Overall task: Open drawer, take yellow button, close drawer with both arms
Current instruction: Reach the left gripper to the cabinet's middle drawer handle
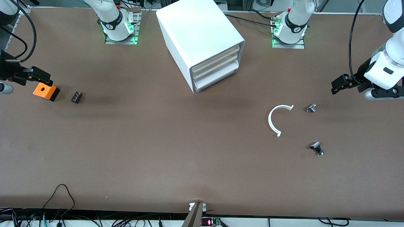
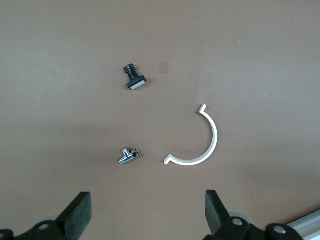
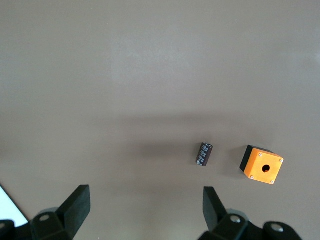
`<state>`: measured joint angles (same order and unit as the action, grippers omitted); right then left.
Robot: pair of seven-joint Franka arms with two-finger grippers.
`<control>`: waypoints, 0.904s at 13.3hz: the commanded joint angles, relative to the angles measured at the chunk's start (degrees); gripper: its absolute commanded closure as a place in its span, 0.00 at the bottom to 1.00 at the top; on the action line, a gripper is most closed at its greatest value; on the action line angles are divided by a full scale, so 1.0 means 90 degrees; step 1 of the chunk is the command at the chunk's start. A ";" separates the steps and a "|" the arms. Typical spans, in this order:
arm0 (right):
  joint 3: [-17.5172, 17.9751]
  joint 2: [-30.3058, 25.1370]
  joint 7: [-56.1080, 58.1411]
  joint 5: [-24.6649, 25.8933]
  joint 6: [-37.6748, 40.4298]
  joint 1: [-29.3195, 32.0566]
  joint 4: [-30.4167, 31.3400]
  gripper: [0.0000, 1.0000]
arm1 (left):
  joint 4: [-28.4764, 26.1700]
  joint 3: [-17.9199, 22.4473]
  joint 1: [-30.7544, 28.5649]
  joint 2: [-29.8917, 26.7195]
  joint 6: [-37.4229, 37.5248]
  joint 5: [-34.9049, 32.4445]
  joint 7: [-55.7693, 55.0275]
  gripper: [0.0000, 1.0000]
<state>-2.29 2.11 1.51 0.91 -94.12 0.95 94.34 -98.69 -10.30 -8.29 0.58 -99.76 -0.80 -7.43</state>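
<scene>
Two arms: one left arm (image 1: pixel 386 67) and one right arm (image 1: pixel 9 67), each raised over its own end of the counter (image 1: pixel 157 151), well apart from the cabinet (image 1: pixel 202 41).
Left gripper (image 1: pixel 337 86): over the counter's left-arm end, jaws released and spread wide, grasping nothing.
Right gripper (image 1: pixel 42 77): over the orange box, jaws released and spread wide, grasping nothing.
Cabinets: one, white and boxy, standing between the two arm bases.
Drawers: three in the cabinet, stacked; the drawer (image 1: pixel 217 58) of the task is the uppermost. All three sit pushed in; their contents are hidden.
Button: the orange-yellow capped one cannot be seen anywhere on the counter.
Orange boxes: one orange box (image 1: pixel 46 91), square with a round hole on top, far from the cabinet toward the right arm's end; nothing shows in the hole.
Black blocks: one small black block (image 1: pixel 76 96), just beside the orange box on its cabinet side.
White arcs: one white arc (image 1: pixel 275 119), a half ring lying flat, nearer to the front camera than the cabinet, toward the left arm's end.
Small buttons: two. One silver button (image 1: pixel 311 108) lies beside the arc; one black button (image 1: pixel 317 148) lies nearer to the front camera than the arc.
</scene>
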 commanded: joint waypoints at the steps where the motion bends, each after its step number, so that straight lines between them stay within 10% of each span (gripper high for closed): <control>1: 0.0000 -0.0166 0.0066 0.0075 0.0096 -0.0017 0.0104 0.00 | 0.0155 -0.0095 0.0042 0.0315 0.0098 -0.0009 0.0112 0.00; 6: 0.0098 -0.0157 0.0037 -0.0032 0.0750 -0.0017 -0.0120 0.00 | 0.0136 -0.0320 0.0032 0.0871 0.0128 0.0262 0.0112 0.00; 12: 0.0244 0.0057 0.0105 0.0055 0.0936 -0.0250 -0.0189 0.00 | -0.0409 -0.0378 -0.0017 0.1302 0.0372 0.2263 0.0132 0.00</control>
<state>-0.64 1.78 1.96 0.88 -86.66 0.38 93.32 -99.94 -13.13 -8.16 11.78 -97.08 14.25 -7.39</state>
